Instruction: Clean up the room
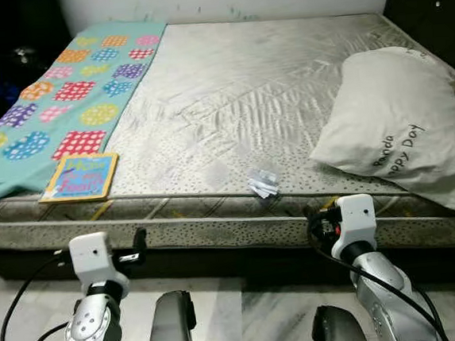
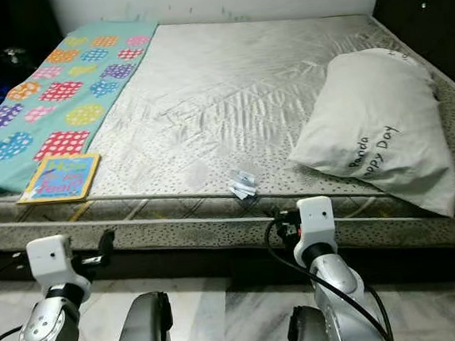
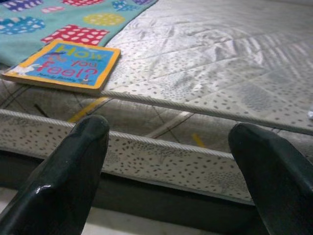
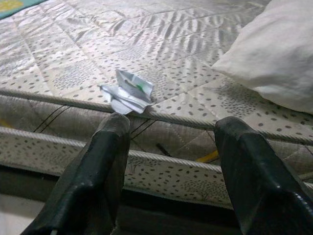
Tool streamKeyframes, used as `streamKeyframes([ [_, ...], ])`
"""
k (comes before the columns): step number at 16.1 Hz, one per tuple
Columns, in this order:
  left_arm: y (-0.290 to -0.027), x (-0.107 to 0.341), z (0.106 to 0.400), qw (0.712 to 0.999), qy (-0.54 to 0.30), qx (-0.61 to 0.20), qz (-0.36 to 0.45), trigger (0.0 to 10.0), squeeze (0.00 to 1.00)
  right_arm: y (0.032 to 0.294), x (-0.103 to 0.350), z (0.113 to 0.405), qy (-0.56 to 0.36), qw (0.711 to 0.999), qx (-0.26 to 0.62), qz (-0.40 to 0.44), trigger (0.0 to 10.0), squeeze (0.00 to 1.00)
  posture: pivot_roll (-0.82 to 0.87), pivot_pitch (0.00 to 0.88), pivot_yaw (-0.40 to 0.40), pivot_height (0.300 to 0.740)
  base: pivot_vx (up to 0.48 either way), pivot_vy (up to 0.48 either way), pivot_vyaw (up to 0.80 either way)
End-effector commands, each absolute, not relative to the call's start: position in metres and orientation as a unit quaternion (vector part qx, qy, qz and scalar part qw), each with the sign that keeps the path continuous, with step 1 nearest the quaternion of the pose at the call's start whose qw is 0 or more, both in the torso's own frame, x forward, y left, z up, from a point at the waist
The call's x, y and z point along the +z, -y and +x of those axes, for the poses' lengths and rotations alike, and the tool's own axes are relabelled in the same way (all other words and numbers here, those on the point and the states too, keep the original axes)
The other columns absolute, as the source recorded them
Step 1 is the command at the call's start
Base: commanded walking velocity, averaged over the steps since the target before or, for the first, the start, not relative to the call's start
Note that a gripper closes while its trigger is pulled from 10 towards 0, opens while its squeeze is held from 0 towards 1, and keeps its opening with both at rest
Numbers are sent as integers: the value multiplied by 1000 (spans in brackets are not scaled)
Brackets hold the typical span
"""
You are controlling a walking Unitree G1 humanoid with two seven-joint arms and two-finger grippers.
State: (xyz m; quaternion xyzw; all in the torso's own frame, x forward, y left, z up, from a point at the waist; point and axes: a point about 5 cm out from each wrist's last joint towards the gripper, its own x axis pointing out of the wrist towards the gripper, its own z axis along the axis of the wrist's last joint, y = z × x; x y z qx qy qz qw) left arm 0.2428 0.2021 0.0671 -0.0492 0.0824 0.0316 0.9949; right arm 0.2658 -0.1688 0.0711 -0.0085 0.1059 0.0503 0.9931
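Where legible: pillow point(image 1: 399, 127) "Panda Happy Day"

Open mattress point(image 1: 229, 98) between book point(image 1: 79, 177) and pillow point(image 1: 399, 123).

The pillow point(image 1: 399, 127) stops just short of the frame's right edge. The blanket point(image 1: 61, 89) is cut off at left. The wrapper's point(image 4: 128, 92) print is too small to read.

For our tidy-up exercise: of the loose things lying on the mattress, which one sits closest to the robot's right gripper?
The small crumpled wrapper at the mattress edge, just ahead of the open right gripper. The picture book lies nearer the left gripper; the pillow sits farther back.
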Motion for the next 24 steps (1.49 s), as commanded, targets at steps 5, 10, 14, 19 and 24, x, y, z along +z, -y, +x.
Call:
streamKeyframes([
  [5, -205, 67, 243, 995, -86, 35, -45, 10000, 0, 169, 73, 268, -102, 994, 48, -8, 10000, 0, -137, 0, -7, 551, 0, 0, 800],
  [10, -204, 67, 244, 995, -86, 32, -48, 10000, 0, 170, 74, 269, -101, 994, 46, -8, 10000, 0, -140, 0, -7, 551, 0, 0, 160],
  [14, -204, 67, 245, 994, -87, 33, -49, 10000, 0, 170, 74, 270, -100, 994, 44, -7, 10000, 0, -141, 0, -8, 551, 0, 0, 0],
  [19, -203, 66, 246, 994, -89, 29, -56, 10000, 0, 173, 71, 271, -106, 994, 37, 9, 10000, 0, -138, 0, -9, 551, 0, 0, 0],
  [24, -200, 67, 245, 995, -80, 14, -63, 10000, 0, 173, 71, 271, -104, 994, 37, 7, 10000, 0, -139, 0, -7, 551, 173, 0, 0],
])
